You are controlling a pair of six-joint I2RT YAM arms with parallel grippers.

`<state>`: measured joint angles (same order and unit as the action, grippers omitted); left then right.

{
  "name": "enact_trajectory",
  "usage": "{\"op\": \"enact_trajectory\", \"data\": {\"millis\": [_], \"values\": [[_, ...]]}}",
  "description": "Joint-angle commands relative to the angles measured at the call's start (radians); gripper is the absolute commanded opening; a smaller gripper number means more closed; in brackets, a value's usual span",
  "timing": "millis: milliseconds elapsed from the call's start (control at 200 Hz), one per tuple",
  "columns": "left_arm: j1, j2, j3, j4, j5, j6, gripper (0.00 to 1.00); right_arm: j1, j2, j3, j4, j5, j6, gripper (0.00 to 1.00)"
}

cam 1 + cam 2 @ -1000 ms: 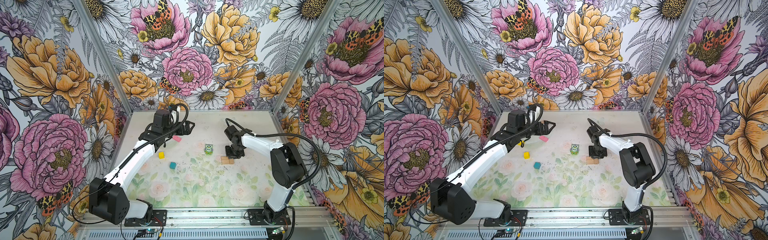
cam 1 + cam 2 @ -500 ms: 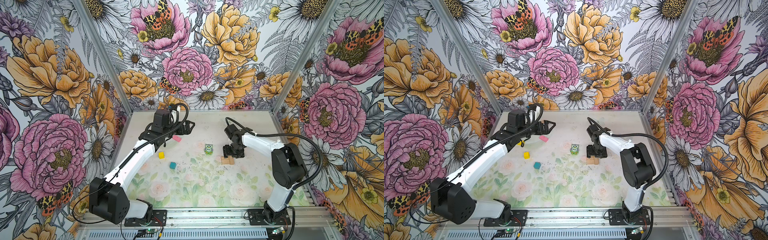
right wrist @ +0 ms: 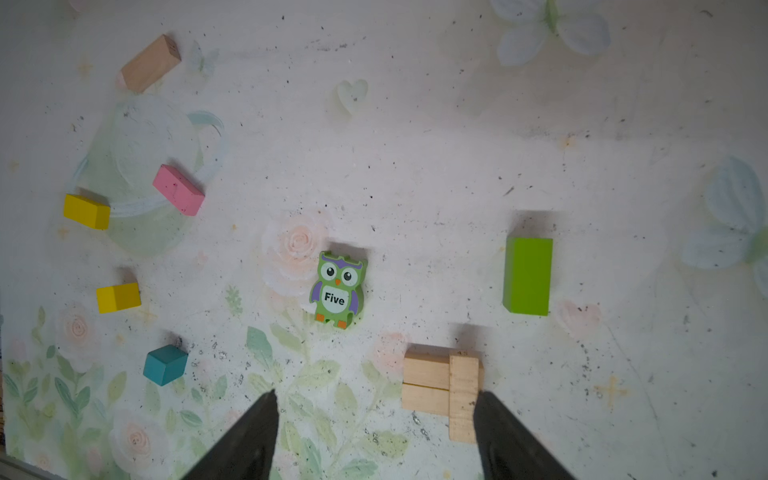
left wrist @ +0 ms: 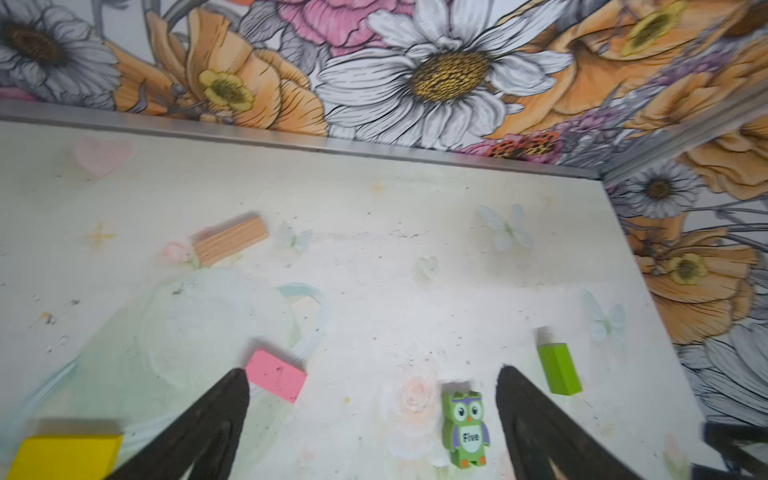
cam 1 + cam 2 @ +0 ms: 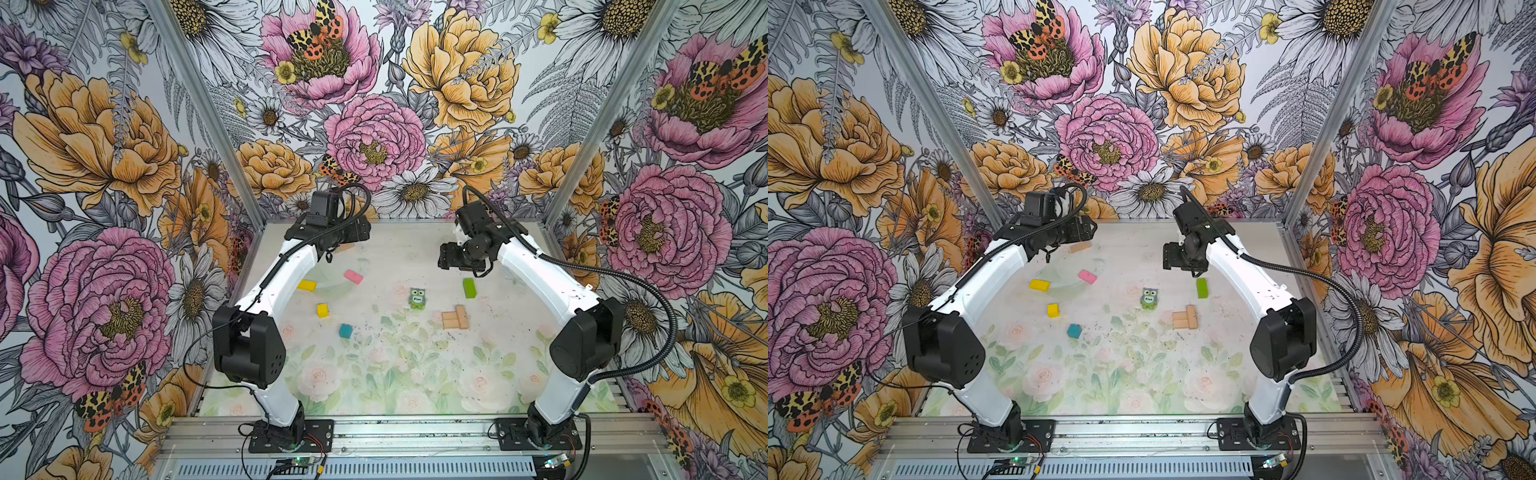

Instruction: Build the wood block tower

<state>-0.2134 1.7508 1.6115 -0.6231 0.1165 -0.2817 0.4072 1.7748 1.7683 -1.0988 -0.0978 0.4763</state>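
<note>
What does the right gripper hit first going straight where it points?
Right gripper probably lands on bare floral table mat, between the green owl-printed wooden block and the three plain tan wooden bars. Bars lie just beside that line; depth unclear.

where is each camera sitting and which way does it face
Both top views: high at the front, looking down and back over the table; the left arm and right arm show whole.
Left wrist: on the left arm, looking toward the back wall past the pink bar and owl; the open left gripper and a bit of the right one show.
Right wrist: on the right arm, looking almost straight down at the tan bars; only the open right gripper shows.
Shared: both wrist views hold the owl, pink bar and green bar.
</note>
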Motion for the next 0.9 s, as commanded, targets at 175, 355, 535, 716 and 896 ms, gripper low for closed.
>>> {"op": "enact_trajectory", "data": {"millis": [175, 355, 535, 716, 896], "values": [[0.074, 0.324, 0.229, -0.231, -0.051, -0.133, 0.79, -0.040, 0.024, 0.083, -0.065, -0.023, 0.005, 0.77], [0.052, 0.497, 0.439, -0.323, -0.117, -0.186, 0.83, -0.065, 0.037, 0.102, -0.076, -0.038, 0.005, 0.78], [0.057, 0.637, 0.651, -0.420, -0.192, -0.205, 0.90, -0.091, 0.058, 0.141, -0.091, -0.052, -0.002, 0.79], [0.060, 0.748, 0.802, -0.498, -0.244, -0.219, 0.95, -0.126, 0.067, 0.155, -0.106, -0.057, -0.020, 0.80], [0.058, 0.790, 0.834, -0.500, -0.267, -0.237, 0.99, -0.168, 0.073, 0.175, -0.112, -0.066, -0.031, 0.81]]}}
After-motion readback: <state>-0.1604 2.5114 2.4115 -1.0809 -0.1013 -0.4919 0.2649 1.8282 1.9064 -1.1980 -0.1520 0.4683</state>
